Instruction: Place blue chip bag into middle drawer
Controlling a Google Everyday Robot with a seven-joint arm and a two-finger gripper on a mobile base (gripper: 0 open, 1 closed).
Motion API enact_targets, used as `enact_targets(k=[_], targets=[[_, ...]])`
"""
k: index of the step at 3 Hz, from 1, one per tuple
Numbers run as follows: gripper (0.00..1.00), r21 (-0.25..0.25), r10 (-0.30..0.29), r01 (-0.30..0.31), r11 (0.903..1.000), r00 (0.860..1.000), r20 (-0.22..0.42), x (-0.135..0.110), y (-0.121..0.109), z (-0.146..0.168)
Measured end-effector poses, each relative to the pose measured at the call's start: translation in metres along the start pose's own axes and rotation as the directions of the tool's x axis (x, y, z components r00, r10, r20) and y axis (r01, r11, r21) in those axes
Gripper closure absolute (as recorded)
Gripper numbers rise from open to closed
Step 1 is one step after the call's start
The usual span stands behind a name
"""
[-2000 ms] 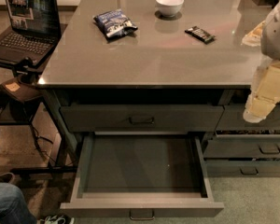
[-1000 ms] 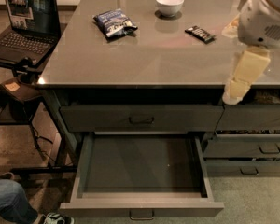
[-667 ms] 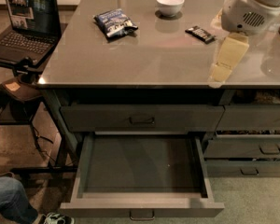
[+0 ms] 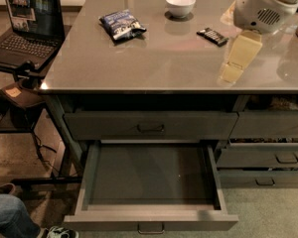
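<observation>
The blue chip bag lies on the grey countertop at the back left. The middle drawer is pulled open below the counter, and its tray is empty. My gripper hangs over the right part of the counter, its cream fingers pointing down toward the front edge. It is well to the right of the bag and holds nothing that I can see.
A white bowl and a black candy bar wrapper lie on the counter behind the gripper. A shut top drawer sits above the open one. An open laptop stands on a side table at left. A person's leg and shoe are at bottom left.
My arm has swung left over the right part of the counter. The bag and drawer have not moved.
</observation>
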State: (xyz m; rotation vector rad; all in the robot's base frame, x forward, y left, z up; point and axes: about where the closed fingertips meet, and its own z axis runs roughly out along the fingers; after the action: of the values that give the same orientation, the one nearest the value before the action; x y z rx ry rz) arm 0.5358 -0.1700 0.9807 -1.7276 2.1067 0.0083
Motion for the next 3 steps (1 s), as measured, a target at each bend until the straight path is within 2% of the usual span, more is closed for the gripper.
enact_targets(k=[1,2,3], targets=[[0.00,-0.066,-0.143,0.149,0.9867,0.987,0.077,-0.053,-0.015,0.025],[0.00,-0.125,-0.283,0.305,0.9442,0.944,0.169,-0.138,-0.036,0.055],[0.00,-0.155,-0.344,0.390,0.9078,0.903,0.256,-0.221,-0.050,0.088]])
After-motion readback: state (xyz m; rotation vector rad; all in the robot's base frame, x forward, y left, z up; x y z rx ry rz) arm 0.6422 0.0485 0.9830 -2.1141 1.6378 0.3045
